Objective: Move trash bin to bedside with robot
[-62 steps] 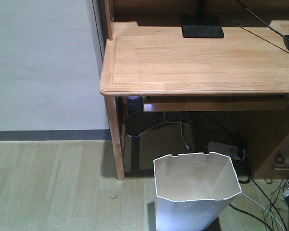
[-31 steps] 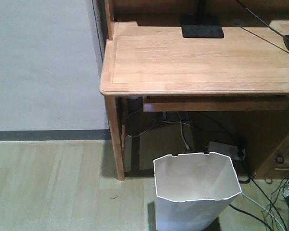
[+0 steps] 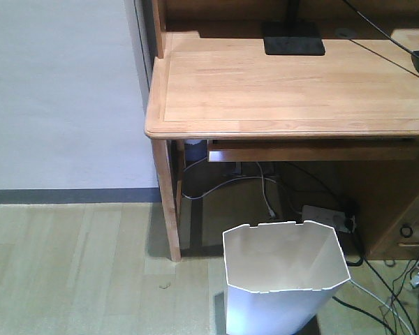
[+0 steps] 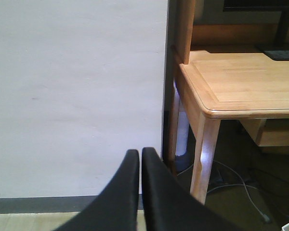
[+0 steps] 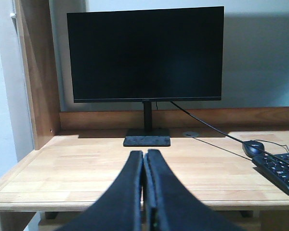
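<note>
Standing on the pale wood-plank floor (image 3: 70,265), the white faceted plastic trash bin (image 3: 265,310) sits upright just in front of the light wooden desk (image 3: 286,91), near its left leg. Tangled cables (image 3: 258,183) lie behind it, and a plain pale wall (image 3: 56,91) runs off to the left. The left gripper (image 4: 140,153) has its black fingers pressed together on nothing and aims at that wall, with the desk corner to its right. The right gripper (image 5: 144,154), likewise closed and empty, points across the desk top at a black flat monitor (image 5: 147,53); a black mouse (image 5: 253,146) and black keyboard (image 5: 282,172) lie to its right. The bin stands where it stood a second ago. Its base drops below the front view's edge, and the keyboard is cut off too.
</note>
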Available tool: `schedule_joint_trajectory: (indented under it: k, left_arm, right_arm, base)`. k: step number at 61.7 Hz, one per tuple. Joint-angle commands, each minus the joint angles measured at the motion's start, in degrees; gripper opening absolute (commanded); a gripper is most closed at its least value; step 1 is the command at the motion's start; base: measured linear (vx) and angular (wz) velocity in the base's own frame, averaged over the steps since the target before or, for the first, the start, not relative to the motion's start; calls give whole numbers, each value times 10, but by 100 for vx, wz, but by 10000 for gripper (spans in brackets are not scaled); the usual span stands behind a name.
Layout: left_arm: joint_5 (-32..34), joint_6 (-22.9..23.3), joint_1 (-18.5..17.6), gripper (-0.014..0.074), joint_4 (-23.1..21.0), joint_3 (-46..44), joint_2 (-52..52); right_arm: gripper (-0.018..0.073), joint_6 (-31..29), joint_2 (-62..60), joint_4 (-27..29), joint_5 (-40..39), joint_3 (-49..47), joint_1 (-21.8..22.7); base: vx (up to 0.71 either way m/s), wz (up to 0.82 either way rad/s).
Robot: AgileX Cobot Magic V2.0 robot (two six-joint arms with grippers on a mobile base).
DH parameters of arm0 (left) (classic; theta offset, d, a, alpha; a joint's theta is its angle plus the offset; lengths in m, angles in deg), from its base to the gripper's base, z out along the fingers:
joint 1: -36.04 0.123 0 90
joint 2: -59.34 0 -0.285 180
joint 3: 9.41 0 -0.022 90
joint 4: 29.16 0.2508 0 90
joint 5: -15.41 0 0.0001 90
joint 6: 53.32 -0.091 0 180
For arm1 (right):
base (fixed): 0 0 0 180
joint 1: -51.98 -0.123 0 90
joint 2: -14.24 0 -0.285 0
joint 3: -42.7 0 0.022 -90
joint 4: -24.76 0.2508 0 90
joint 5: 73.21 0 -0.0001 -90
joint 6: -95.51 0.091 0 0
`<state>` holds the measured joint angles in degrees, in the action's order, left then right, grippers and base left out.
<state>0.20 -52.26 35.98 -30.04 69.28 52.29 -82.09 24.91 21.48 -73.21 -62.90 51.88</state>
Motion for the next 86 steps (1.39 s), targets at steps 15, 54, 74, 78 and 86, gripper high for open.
schedule_joint_trajectory:
  k: [15,54,74,78,86]
  left_arm:
    - [40,3,-1,-6,-2,11,8]
    - [40,3,-1,-6,-2,11,8]
    - [40,3,-1,-6,-2,11,8]
    - [40,3,-1,-6,-2,11,8]
    - [40,3,-1,-6,-2,11,8]
  right_arm:
    - [-10,-4,189,2,10,-134,0]
    - [90,-7,291,1,16,-140,0]
    - [403,-7,291,1,16,-140,0]
    - [442,-7,291,1,16,-140,0]
    - [459,-6,291,1,13,-140,0]
  base:
    - [0,0]
    - [0,0]
    - [0,0]
    - [0,0]
    - [0,0]
